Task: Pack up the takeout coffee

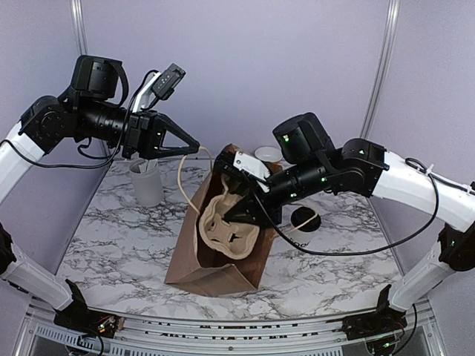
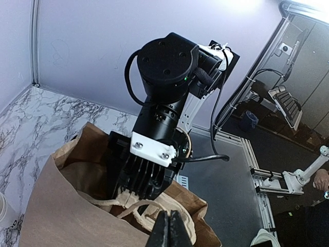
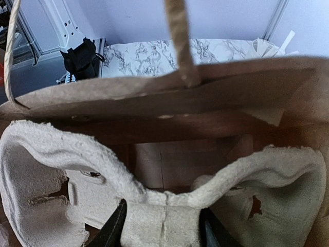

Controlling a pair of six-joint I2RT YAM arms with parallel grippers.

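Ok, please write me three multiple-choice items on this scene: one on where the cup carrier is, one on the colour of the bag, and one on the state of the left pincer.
1. Where is the pulp cup carrier?
A) flat on the table beside the bag
B) partly inside the mouth of the paper bag
C) on top of the white holder

2. What colour is the paper bag?
A) brown
B) white
C) black

3. In what state is the left pincer?
A) wide open above the table
B) shut on the bag handle
C) shut on a cup

Answers:
1 B: the carrier sticks out of the bag's opening, gripped by the right pincer.
2 A: every view shows brown paper.
3 B: its fingers are closed and the handle loop runs from them down to the bag.
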